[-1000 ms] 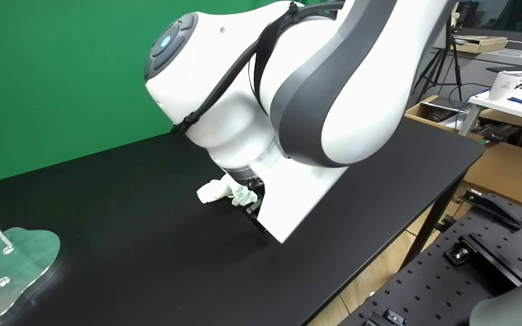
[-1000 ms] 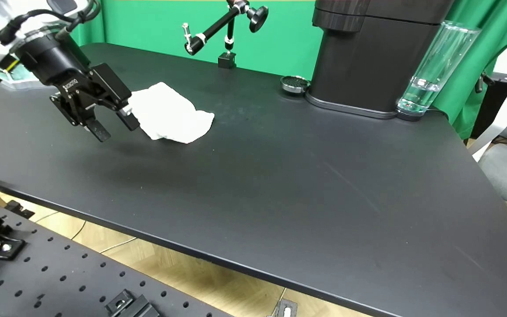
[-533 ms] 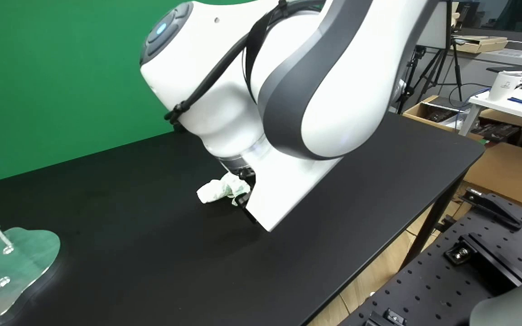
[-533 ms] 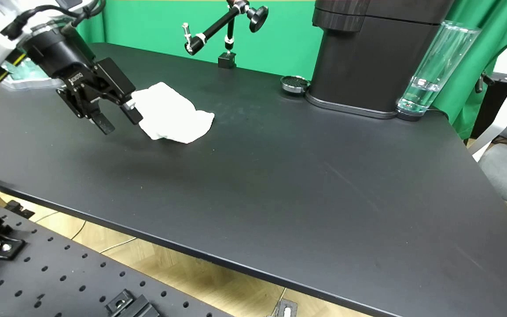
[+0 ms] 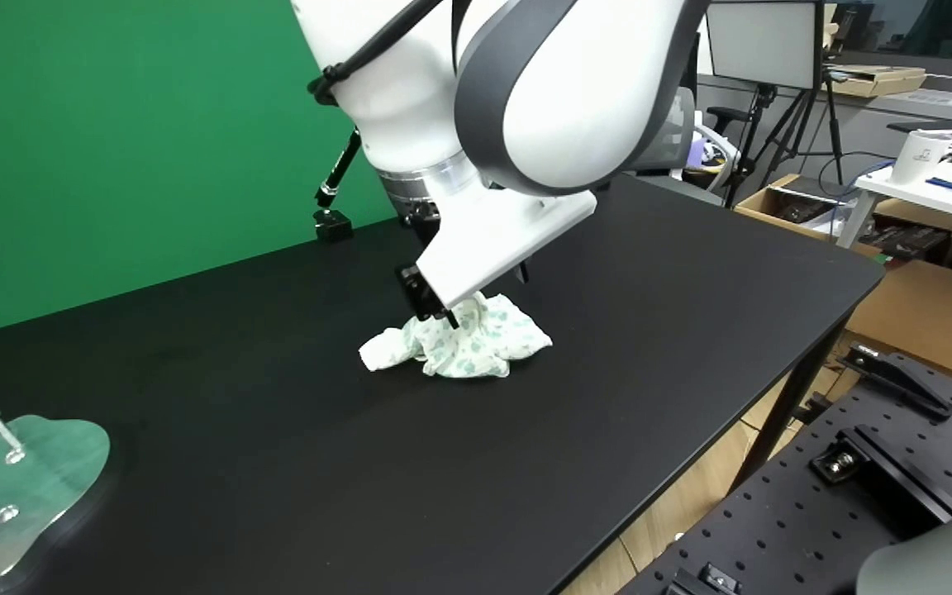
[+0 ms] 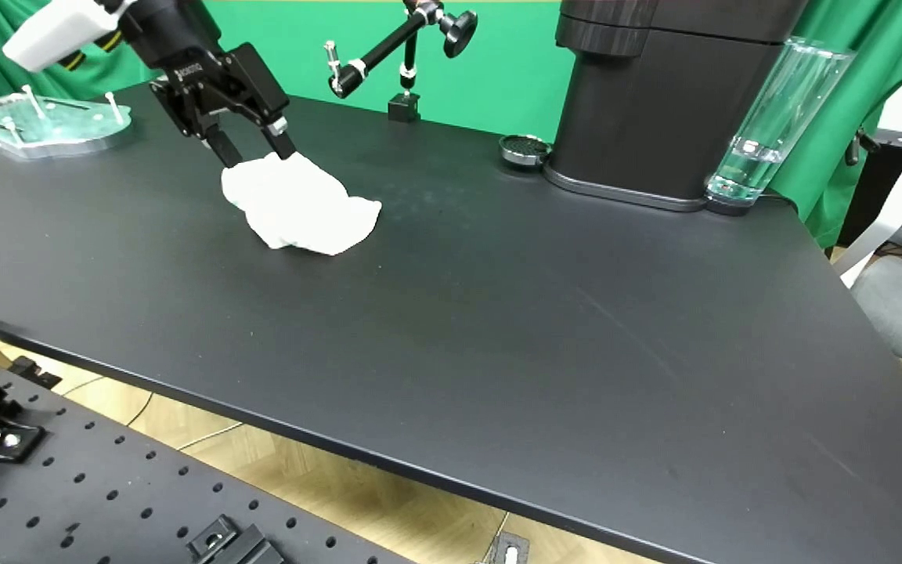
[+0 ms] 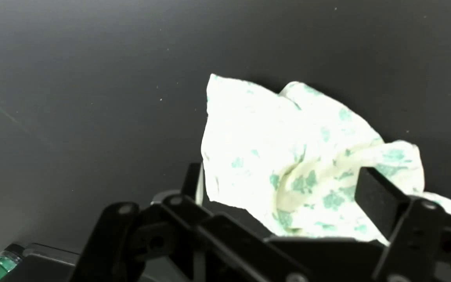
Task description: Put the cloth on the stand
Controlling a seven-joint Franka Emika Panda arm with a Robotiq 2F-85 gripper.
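Note:
A white cloth with green print lies crumpled on the black table; it shows in both exterior views [image 5: 488, 343] [image 6: 306, 207] and in the wrist view [image 7: 249, 133]. My gripper [image 6: 258, 157] is open above the cloth's far end, its fingers apart with nothing held. In the wrist view the gripper [image 7: 282, 182] has the cloth between and beyond its fingers; the right finger [image 7: 378, 199] overlaps it. Contact cannot be told. A clear plate with upright metal posts [image 5: 54, 463] [image 6: 67, 129] and a black jointed arm on a base [image 6: 404, 108] are in view; which is the stand is unclear.
A tall black machine [image 6: 670, 117] with a clear tank [image 6: 780, 117] stands at the table's back. A small round metal dish [image 6: 525, 150] sits beside it. A black perforated base plate [image 5: 806, 487] lies past the table's front edge. A green backdrop [image 5: 129, 149] runs behind.
My gripper has risen and moved over the cloth's far end, away from the table's front edge. It stays open. The cloth has not moved; more of it and the clear plate now show.

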